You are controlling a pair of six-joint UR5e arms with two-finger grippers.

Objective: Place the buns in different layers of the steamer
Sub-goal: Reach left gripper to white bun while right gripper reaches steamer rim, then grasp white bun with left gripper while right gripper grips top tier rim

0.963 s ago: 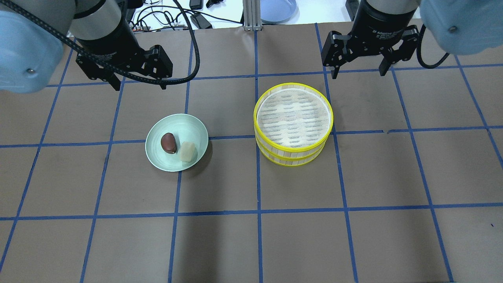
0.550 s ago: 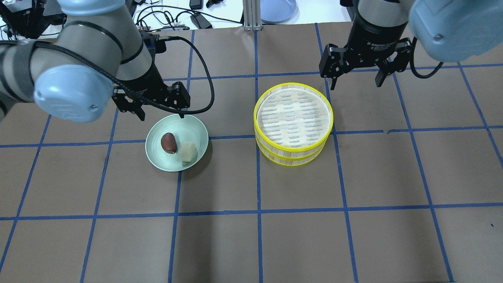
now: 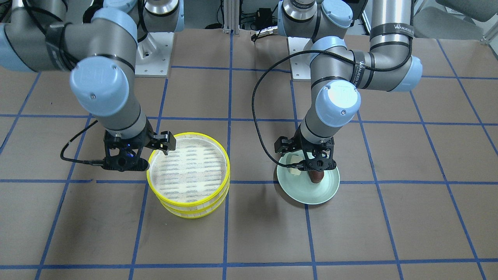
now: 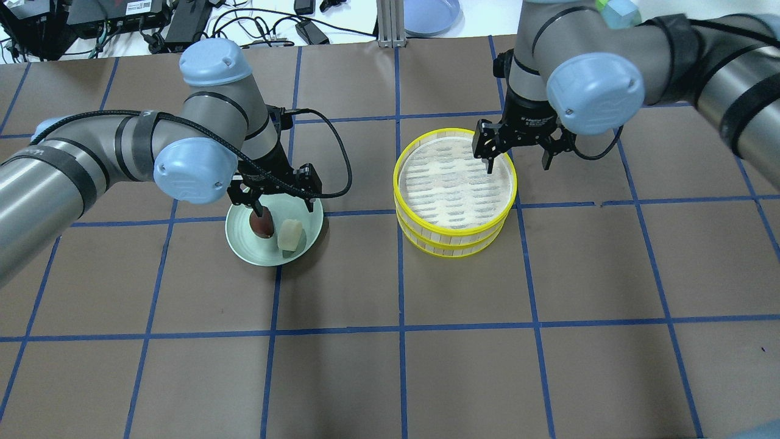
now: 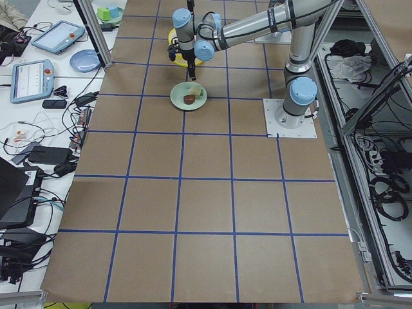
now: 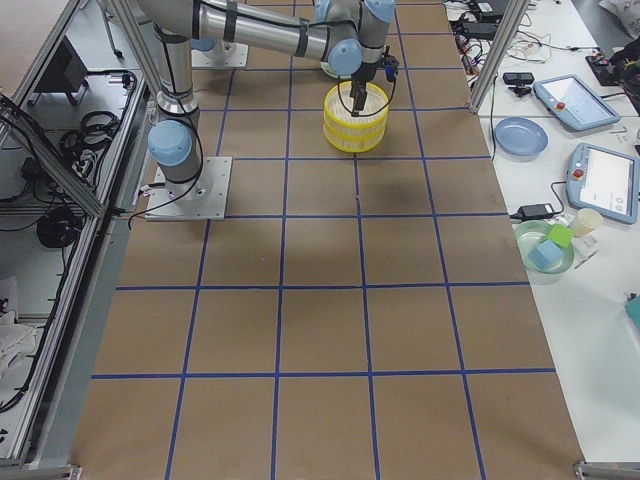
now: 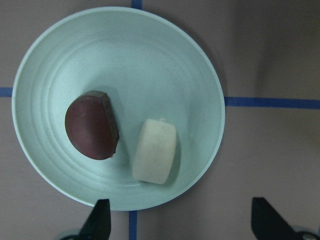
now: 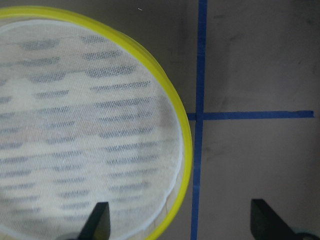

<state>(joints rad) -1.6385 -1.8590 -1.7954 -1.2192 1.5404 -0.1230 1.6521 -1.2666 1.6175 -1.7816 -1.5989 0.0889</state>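
Note:
The pale green plate [image 4: 244, 244] holds the dark reddish-brown bun [image 4: 263, 227] and the cream bun [image 4: 290, 235] side by side. My left gripper [image 4: 277, 204] is open low over the plate, one finger by the dark bun. The left wrist view shows the dark bun [image 7: 92, 125], the cream bun [image 7: 155, 150] and open fingertips [image 7: 97, 220]. The two-tier steamer [image 4: 456, 230] stands stacked, its top tray empty. My right gripper [image 4: 517, 161] is open and still above its upper right rim [image 8: 175, 100]. In the front view my left gripper [image 3: 307, 165] and right gripper [image 3: 146, 155] show the same.
Brown table with a blue tape grid. A blue plate [image 4: 429, 15] and cables [image 4: 262, 24] lie beyond the table's top edge in the overhead view. Tablets and a blue plate [image 6: 520, 135] sit on the side bench.
Both arms have swung in and come down. The left gripper moved from behind the plate to over the buns. The right gripper moved to above the steamer's rim. Buns and steamer have not moved.

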